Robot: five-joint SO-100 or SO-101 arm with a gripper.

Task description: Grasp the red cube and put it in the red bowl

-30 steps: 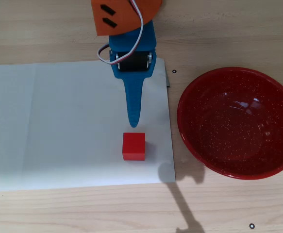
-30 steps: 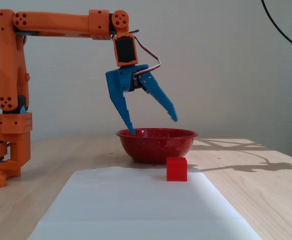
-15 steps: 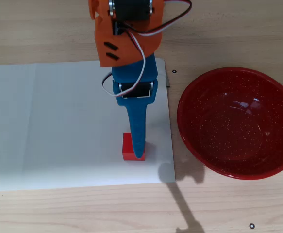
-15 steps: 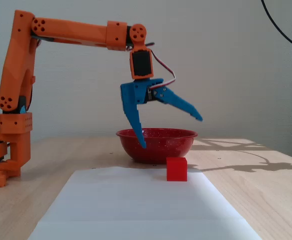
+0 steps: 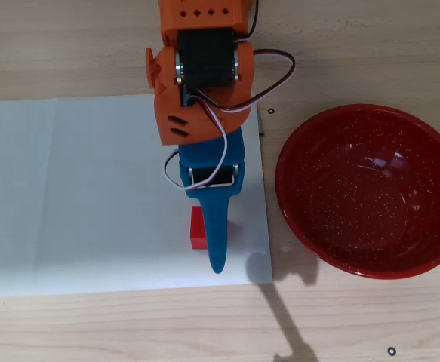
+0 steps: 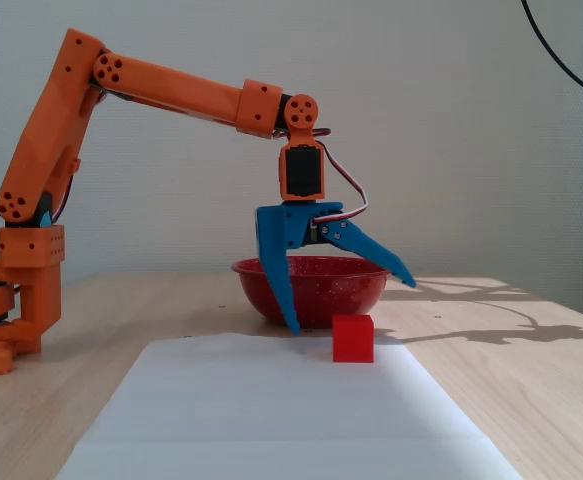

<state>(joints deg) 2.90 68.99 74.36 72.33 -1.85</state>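
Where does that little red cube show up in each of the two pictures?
Overhead view: the red cube lies low of centre on the white paper, half hidden under the blue jaws.
Fixed view: the red cube sits right of centre.
Shared landmark: the red bowl, right of the cube overhead, behind it in the fixed view.

One camera looks straight down on me from above, quite near, over the white paper (image 5: 91, 196). The other stands low at table height, facing my arm from the side. Both share the red bowl (image 5: 370, 121) (image 6: 316, 290).
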